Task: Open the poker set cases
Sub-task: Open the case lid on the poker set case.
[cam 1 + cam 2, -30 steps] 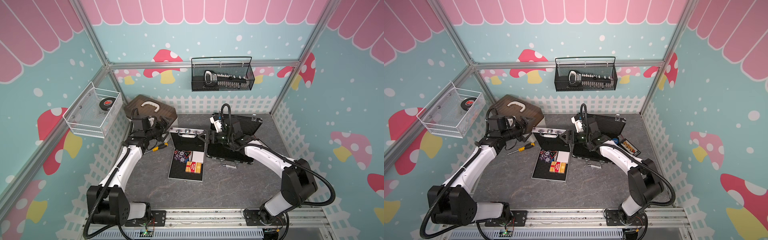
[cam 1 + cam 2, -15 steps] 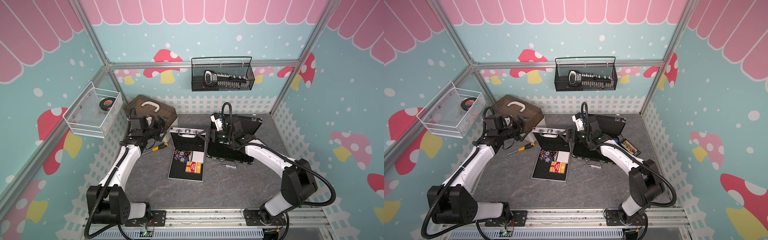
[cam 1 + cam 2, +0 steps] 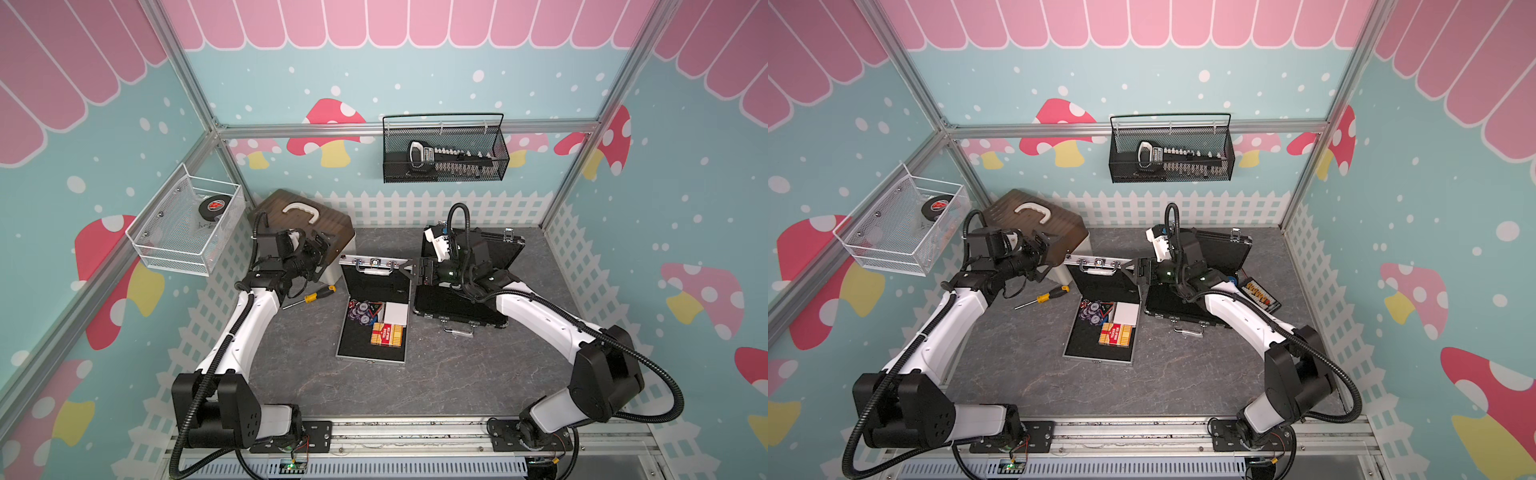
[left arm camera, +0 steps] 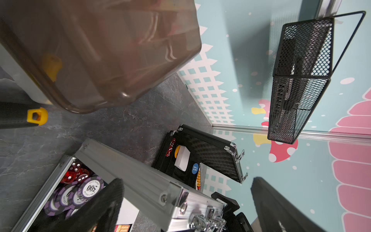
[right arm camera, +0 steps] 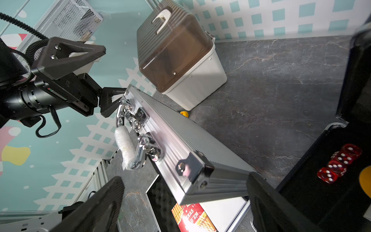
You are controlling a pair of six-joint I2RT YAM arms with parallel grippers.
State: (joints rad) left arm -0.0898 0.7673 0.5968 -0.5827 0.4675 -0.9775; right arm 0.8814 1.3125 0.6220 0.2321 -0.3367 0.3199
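Already, in both top views, the silver case (image 3: 353,340) and black case (image 3: 453,309) lie open on the desk (image 3: 457,382). Left wrist: left hand (image 4: 186,180) gapes wide by the raised lid (image 4: 140,180). Right wrist: right hand (image 5: 184,176) stands apart astride its end; it has yet to grip.

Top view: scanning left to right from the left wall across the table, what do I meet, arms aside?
White wire basket → white box with brown lid → open silver case → open black case. Screwdriver left out: it lies in front of the box.
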